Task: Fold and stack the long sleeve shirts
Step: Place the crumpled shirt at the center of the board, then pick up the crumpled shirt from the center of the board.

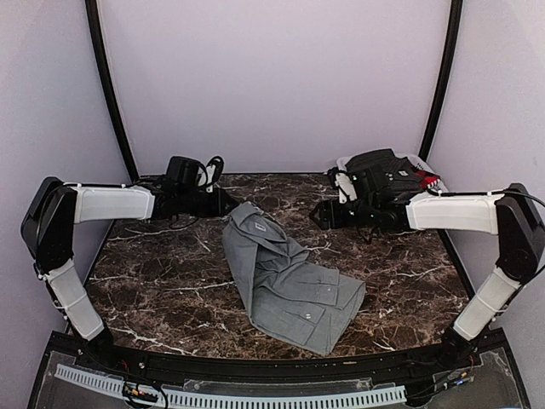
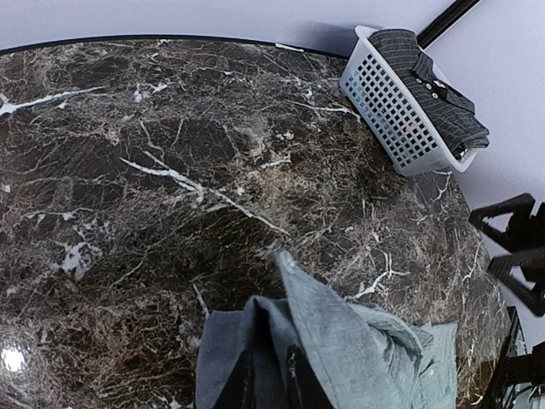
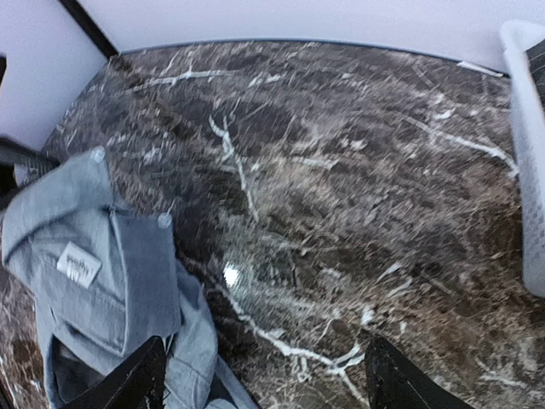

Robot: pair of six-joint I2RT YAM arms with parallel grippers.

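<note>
The left gripper (image 1: 228, 203) has its jaws nearly together with a fold of the grey shirt (image 1: 289, 281) between them, at the collar end. The cloth rises into a peak just past the fingers, which I read as a pinch lifting that end so the garment can be drawn straight. The right gripper (image 1: 322, 213) stands wide open and empty over bare table just beside the shirt's far end, probably placed to take a second hold near the collar or shoulder.

The shirt lies across the middle of the table (image 1: 153, 273), running from far-centre toward the near right edge. It is crumpled and partly doubled over rather than flat, so folding looks barely begun. The cloth is a soft, matte, mid-grey weave, limp enough to sag and wrinkle, with a collar, small round buttons (image 3: 163, 220) and a pale neck label (image 3: 78, 262) showing inside.

The tabletop is hard and glossy, dark brown marble pattern with white veins. In the far right corner sits a white plastic basket (image 2: 392, 111) with a lattice wall, holding dark striped shirts (image 2: 434, 77), apparently next in line.
</note>
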